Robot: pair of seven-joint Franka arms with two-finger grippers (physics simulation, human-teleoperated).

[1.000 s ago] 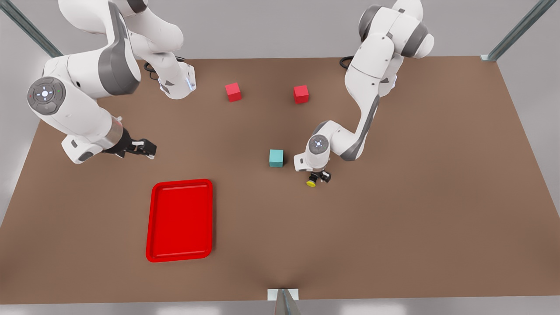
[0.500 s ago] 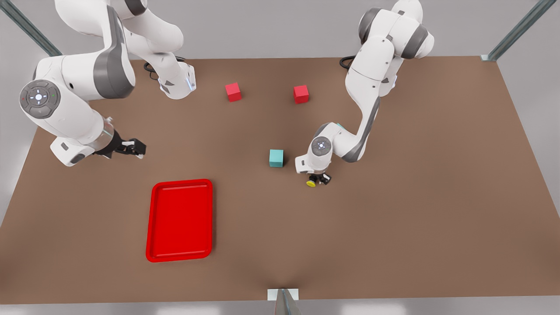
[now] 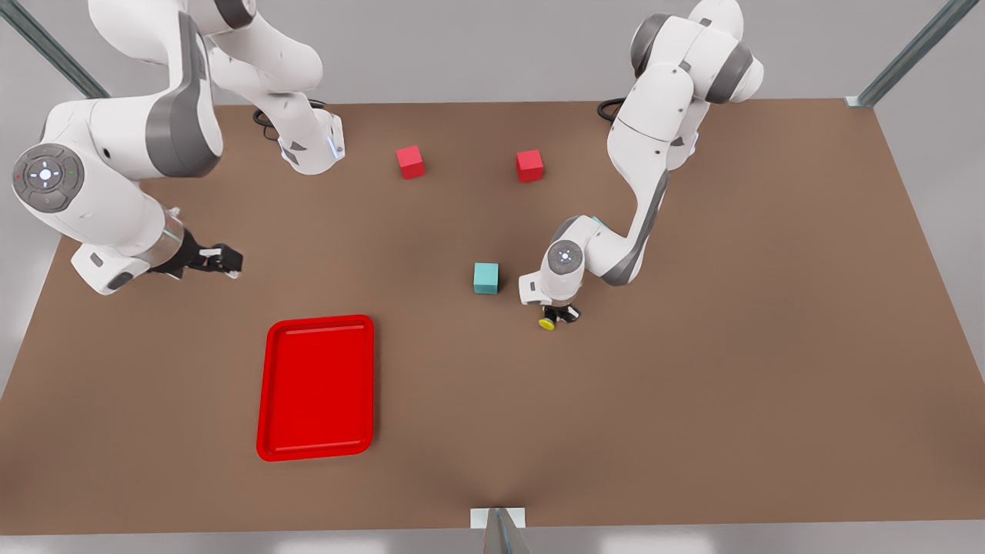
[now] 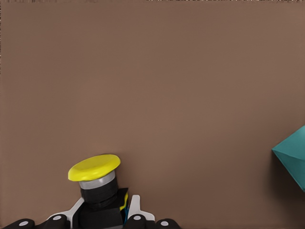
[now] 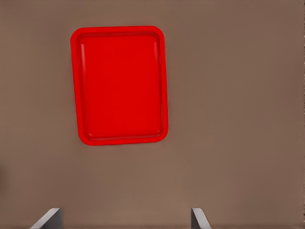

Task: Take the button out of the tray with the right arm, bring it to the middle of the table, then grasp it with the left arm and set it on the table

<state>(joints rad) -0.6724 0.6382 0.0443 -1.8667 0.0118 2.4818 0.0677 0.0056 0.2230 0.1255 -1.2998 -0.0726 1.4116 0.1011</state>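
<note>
So the left gripper (image 3: 559,314) is down low near the middle of the tabletop (image 3: 692,369), and its fingers (image 4: 135,210) are clamped on the dark body of the button (image 3: 547,323), one on each side, with the yellow cap sticking out past the fingertips. From the left wrist view the button (image 4: 97,183) sits right between the fingers, cap tilted a bit, brown tabletop behind it. Can't tell if the button's base is actually touching the surface or just above it. A teal cube (image 3: 485,278) sits near those fingers, off toward the front view's left, not touching anything. The right gripper (image 3: 223,260) is well apart from all this, hanging over bare tabletop up and to the left of the red tray (image 3: 265,385); its fingers look wide apart with nothing between them. Two red cubes (image 3: 410,161) (image 3: 529,165) sit farther back, well clear of both sets of fingers.
</note>
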